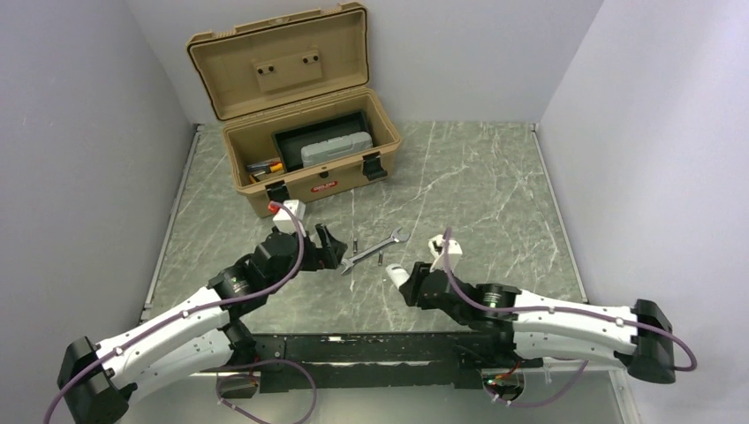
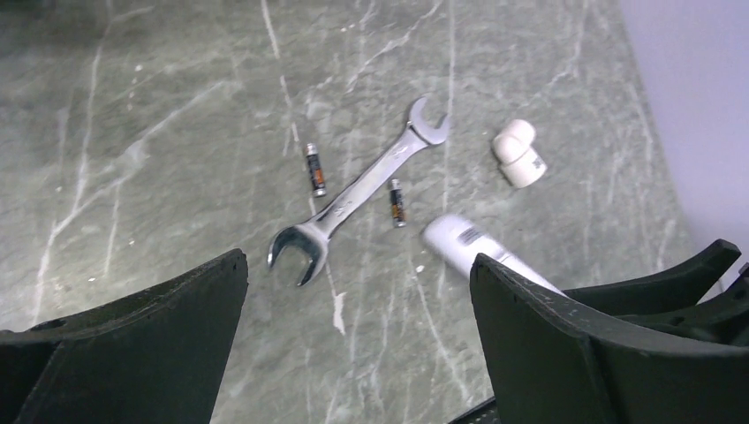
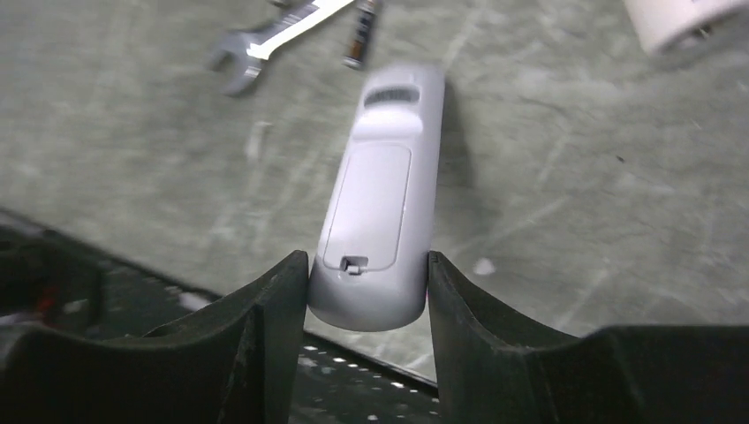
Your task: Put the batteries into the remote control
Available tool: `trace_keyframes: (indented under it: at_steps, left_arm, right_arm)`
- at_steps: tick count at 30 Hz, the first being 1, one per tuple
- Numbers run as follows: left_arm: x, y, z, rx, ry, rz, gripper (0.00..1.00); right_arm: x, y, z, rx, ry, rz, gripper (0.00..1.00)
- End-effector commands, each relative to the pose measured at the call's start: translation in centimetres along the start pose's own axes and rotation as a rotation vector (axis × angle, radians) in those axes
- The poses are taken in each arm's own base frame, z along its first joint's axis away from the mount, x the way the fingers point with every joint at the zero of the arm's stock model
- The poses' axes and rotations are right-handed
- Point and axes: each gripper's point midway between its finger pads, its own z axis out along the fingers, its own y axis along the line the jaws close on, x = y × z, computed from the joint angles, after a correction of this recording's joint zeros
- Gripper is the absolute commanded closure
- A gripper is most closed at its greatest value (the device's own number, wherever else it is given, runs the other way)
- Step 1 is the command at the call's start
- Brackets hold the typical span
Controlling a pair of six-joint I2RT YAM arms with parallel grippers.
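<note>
One slim white remote control (image 3: 382, 199), batt cover (image 3: 366, 225) shut, in right pincer (image 3: 366, 269).

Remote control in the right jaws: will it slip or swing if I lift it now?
The remote control looks like smooth plastic with rounded sides, so it could slip. The right jaws pinch only one end, so it may pivot downward. Slim and rigid-looking, it is probably light and should not flex.

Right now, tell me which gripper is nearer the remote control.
Right. The right gripper grips the remote control by one end; the left gripper is open, apart from it, beside the wrench.
</note>
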Motion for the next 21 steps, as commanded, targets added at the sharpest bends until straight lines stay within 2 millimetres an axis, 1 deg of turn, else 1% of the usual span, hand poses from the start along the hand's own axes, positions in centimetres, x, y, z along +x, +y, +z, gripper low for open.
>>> trace_keyframes:
  at_steps: [1, 2, 5, 7, 9, 13, 16, 21]
  left_arm:
    - [-3.4, -4.0, -0.9, 0.156, -0.084, -0.073, 0.01]
    - [-3.8, -4.6, -1.1, 0.190, -0.100, -0.088, 0.01]
    - [-4.8, -6.4, -1.9, 0.301, -0.150, -0.131, 0.01]
    - [-5.3, -7.1, -2.2, 0.339, -0.167, -0.143, 0.01]
    - [-5.3, -7.1, -2.1, 0.328, -0.150, -0.136, 0.01]
    - [-4.0, -6.6, -1.4, 0.291, -0.093, -0.118, 0.01]
    - [-3.3, -6.4, -1.3, 0.302, -0.085, -0.126, 0.01]
    - [-2.9, -5.9, -1.2, 0.285, -0.077, -0.126, 0.01]
  right_arm:
    - [-2.7, 3.8, -2.1, -0.227, -0.087, 0.023, 0.66]
    - [-3.2, 4.7, -2.7, -0.280, -0.101, 0.028, 0.66]
    - [-4.3, 6.3, -4.0, -0.377, -0.136, 0.032, 0.66]
    - [-4.8, 6.5, -4.3, -0.396, -0.158, 0.047, 0.67]
    - [-5.1, 6.2, -4.2, -0.372, -0.166, 0.065, 0.70]
    - [-4.9, 5.4, -3.5, -0.300, -0.148, 0.054, 0.72]
    - [-4.4, 4.7, -2.7, -0.231, -0.124, 0.039, 0.72]
    - [-4.2, 4.7, -1.8, -0.179, -0.113, 0.016, 0.72]
